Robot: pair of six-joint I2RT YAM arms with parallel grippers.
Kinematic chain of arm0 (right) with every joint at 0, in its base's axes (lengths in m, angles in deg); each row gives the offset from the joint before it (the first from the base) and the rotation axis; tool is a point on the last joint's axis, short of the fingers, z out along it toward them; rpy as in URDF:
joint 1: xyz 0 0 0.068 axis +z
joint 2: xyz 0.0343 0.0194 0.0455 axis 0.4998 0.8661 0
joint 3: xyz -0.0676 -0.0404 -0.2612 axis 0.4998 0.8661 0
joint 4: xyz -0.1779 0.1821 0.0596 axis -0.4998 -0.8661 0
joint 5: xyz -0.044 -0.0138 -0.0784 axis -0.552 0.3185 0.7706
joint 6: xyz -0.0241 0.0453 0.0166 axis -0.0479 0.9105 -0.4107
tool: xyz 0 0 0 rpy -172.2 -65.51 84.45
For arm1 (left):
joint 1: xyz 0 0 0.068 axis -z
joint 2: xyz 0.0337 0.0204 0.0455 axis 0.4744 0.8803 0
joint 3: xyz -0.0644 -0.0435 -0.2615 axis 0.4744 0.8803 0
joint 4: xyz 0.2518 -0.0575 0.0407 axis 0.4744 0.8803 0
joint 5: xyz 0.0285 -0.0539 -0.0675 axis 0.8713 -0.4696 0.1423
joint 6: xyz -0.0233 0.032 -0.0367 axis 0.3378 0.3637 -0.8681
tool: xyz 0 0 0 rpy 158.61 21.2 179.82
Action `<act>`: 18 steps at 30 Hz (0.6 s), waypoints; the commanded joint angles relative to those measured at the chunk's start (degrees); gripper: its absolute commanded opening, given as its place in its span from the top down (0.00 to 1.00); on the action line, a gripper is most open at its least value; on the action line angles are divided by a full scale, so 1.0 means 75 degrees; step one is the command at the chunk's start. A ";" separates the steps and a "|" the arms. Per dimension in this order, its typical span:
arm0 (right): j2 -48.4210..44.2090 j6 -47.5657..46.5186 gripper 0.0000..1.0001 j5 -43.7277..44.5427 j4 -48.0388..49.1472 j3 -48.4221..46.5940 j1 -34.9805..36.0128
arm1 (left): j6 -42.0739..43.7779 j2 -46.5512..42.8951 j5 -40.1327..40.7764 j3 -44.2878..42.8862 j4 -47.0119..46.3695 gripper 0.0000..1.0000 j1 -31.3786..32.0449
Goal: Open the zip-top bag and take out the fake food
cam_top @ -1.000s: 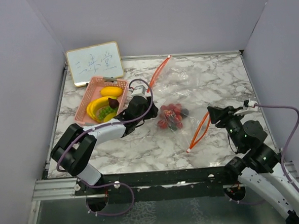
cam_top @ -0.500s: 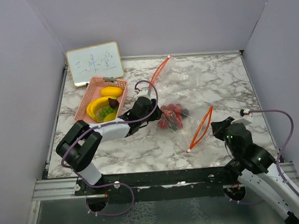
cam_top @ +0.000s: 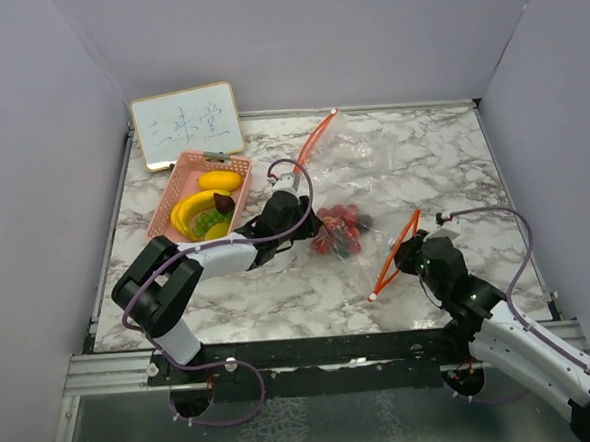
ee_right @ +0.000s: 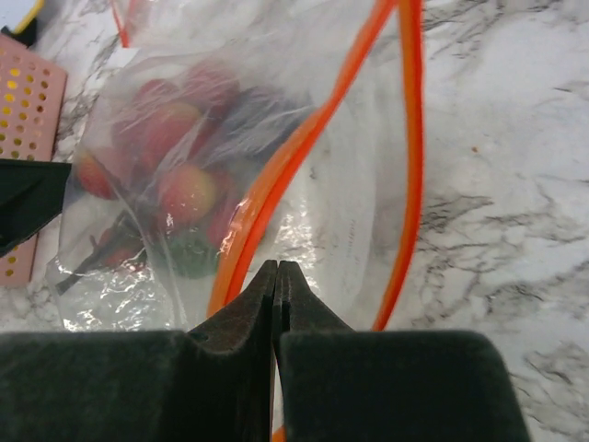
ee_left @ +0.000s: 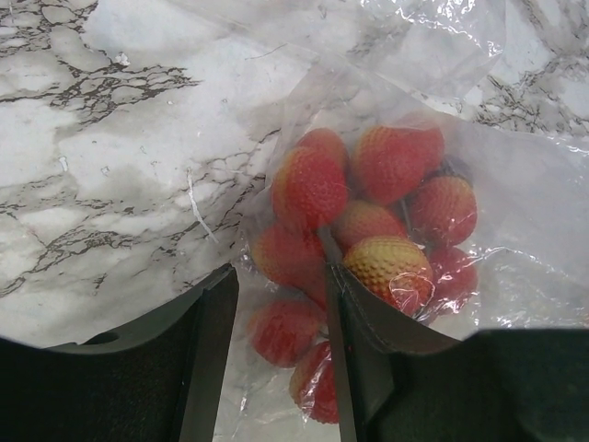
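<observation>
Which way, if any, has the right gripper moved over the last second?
Yes: the right gripper has come down toward the table and slightly left, reaching the zip-top bag at its orange rim.

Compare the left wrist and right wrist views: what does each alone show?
Left wrist only: both fingers of the left gripper, jaws open. Right wrist only: the orange zip strip, a corner of the pink perforated plastic basket, the shut right gripper. Both: the clear plastic zip-top bag holding the red plastic berry cluster, on the white marble table.
</observation>
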 commanded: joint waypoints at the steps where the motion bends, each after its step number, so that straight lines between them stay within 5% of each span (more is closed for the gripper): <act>1: 0.0756 -0.0622 0.99 -0.0849 0.2468 0.0226 0.0000 | -0.0085 0.0119 -0.0247 -0.0161 -0.0231 0.54 0.0039; 10: 0.2407 -0.1421 0.99 -0.1995 0.4990 0.0091 -0.0165 | -0.0175 0.0408 -0.0368 -0.0278 -0.0314 0.55 0.0132; 18: 0.3828 -0.1342 0.93 -0.2124 0.5839 0.0357 -0.0455 | -0.0143 0.0705 -0.0441 -0.0309 -0.0316 0.56 0.0207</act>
